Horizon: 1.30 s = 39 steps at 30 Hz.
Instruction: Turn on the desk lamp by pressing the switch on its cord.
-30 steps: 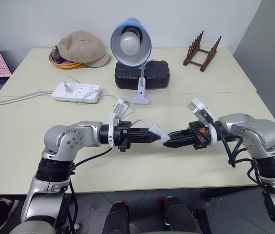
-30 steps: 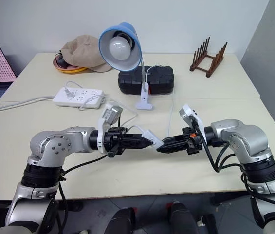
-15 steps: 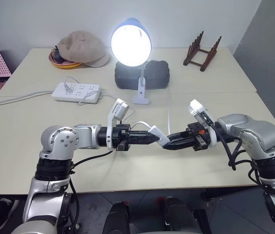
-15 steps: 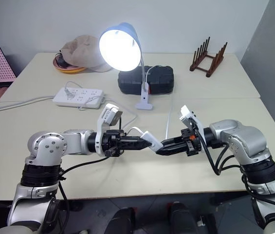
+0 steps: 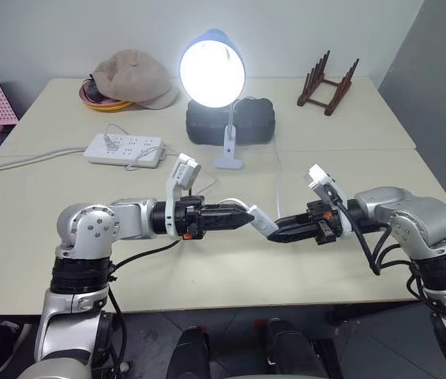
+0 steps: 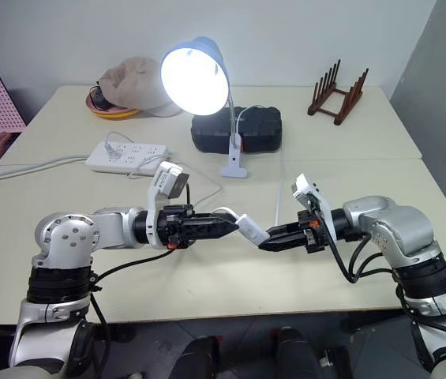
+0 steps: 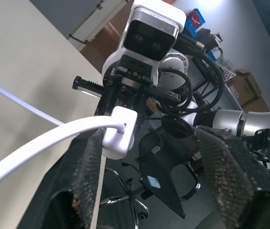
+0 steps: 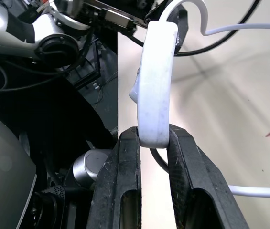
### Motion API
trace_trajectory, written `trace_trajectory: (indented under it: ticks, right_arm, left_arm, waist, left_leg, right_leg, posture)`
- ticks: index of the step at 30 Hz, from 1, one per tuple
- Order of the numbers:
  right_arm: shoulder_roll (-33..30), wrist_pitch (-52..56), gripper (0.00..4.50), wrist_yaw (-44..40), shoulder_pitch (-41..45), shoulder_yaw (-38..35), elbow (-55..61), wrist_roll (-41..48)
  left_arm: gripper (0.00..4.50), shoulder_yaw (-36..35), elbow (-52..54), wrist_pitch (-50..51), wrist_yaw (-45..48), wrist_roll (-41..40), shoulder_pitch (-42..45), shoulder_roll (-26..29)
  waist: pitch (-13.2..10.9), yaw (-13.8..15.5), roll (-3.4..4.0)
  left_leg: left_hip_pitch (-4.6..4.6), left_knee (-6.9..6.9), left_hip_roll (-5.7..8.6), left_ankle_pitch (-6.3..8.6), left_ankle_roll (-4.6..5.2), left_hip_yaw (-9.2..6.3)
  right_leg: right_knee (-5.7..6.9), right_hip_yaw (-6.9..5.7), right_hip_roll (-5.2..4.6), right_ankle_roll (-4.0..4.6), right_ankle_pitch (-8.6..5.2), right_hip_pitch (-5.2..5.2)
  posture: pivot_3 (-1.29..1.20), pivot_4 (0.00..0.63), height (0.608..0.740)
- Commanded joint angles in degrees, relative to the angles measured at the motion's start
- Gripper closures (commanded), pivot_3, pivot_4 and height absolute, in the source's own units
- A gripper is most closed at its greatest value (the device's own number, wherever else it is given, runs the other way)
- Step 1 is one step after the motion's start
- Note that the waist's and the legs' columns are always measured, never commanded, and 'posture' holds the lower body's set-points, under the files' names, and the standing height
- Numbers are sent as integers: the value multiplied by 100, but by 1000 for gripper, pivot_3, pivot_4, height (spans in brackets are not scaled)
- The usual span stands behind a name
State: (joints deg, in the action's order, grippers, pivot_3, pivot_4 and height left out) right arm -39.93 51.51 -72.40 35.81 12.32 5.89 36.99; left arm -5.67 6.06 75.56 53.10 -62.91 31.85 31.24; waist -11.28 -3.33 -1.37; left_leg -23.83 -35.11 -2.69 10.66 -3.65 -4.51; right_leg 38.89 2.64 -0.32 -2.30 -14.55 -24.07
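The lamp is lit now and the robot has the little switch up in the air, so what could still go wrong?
1. The right tool pinches only one end of the switch; it could slip and drop.
2. The left tool, open, sits right beside the switch; a bump might press it and put the desk lamp out.
3. The cord runs back to the lamp; a tug could tip it.

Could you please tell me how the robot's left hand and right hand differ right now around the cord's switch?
The right hand is shut on the switch, pinching one end of it between its fingers, while the left hand stands open, its fingers spread to either side of the switch without gripping it. The right hand tilts slightly downward; the left hand lies about level. Both point toward each other above the table, and the desk lamp is lit.
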Motion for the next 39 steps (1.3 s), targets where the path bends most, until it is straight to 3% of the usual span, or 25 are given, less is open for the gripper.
trace_trajectory:
  ticks: [1,3,9,12,16,21,22,25,31,36,39]
  right_arm:
    - [11,-166,4113,19,247,-105,-202,-147]
    - [47,-250,4113,19,347,-91,-365,-239]
    - [238,-997,4113,71,850,160,-1244,-987]
    - [382,-1867,4113,314,1064,531,-1927,-1828]
    - [544,-3760,4113,867,1395,1280,-3168,-3369]
    - [668,-4939,4113,895,1602,1462,-4218,-4017]
    - [684,-5014,3414,812,1603,1400,-4301,-4005]
    - [638,-4911,2748,467,1550,1163,-4166,-3792]
    - [35,-3882,1405,-188,973,600,-2500,-3169]
    - [-582,-2950,97,-176,388,-19,-1058,-2725]
    - [-975,-2413,39,76,-88,-682,-157,-2409]
  left_arm:
    - [340,-246,323,-186,184,-70,-149,324]
    - [32,-198,452,-377,328,123,-323,559]
    - [32,-301,713,-1129,412,615,-609,1062]
    - [32,-168,997,-1779,406,1120,-528,1228]
    - [32,442,1370,-3407,497,2608,-518,1522]
    - [32,596,1168,-4281,530,3233,-675,1461]
    - [0,580,1152,-4341,545,3260,-705,1457]
    - [0,537,1078,-4316,482,3306,-720,1447]
    - [0,481,845,-4266,612,3316,-592,1577]
    - [0,658,508,-4445,871,3605,-364,1776]
    - [0,730,293,-4513,1063,3744,-165,1864]
  waist:
    - [0,7,0]
    - [0,8,-1]
    - [-2,4,-3]
    - [-2,5,-6]
    - [-4,13,-8]
    - [-6,15,-5]
    - [-6,13,-5]
    - [-6,12,-5]
    - [-8,39,-3]
    - [-10,45,-1]
    - [-10,46,-2]
  left_leg:
    - [0,1,0,0,0,0]
    - [0,0,0,0,0,0]
    - [0,2,0,0,0,3]
    - [0,1,0,0,0,3]
    - [-2,4,0,0,-1,5]
    - [-4,17,2,0,-2,15]
    - [-4,18,1,0,-2,15]
    - [-3,19,0,0,-1,15]
    - [-4,17,1,0,-1,13]
    - [-1,17,0,0,-1,12]
    - [0,15,1,0,-1,12]
  right_leg:
    - [0,-1,0,0,0,0]
    - [0,-2,0,0,0,0]
    - [-1,1,-1,2,-1,-2]
    - [-1,1,-1,2,-1,-2]
    - [-8,1,-3,2,-1,-1]
    - [-23,8,-7,1,0,-3]
    - [-23,7,-7,1,0,-4]
    - [-20,6,-6,1,0,-2]
    - [-16,5,-7,1,0,-1]
    - [-12,4,-6,2,-1,-3]
    - [-12,4,-6,2,-1,-2]
  posture:
    - [0,150,740]
    - [0,150,740]
    - [0,150,740]
    - [0,150,740]
    - [0,150,740]
    - [0,150,740]
    - [0,150,740]
    - [0,150,740]
    - [0,150,740]
    - [0,150,740]
    - [0,150,740]
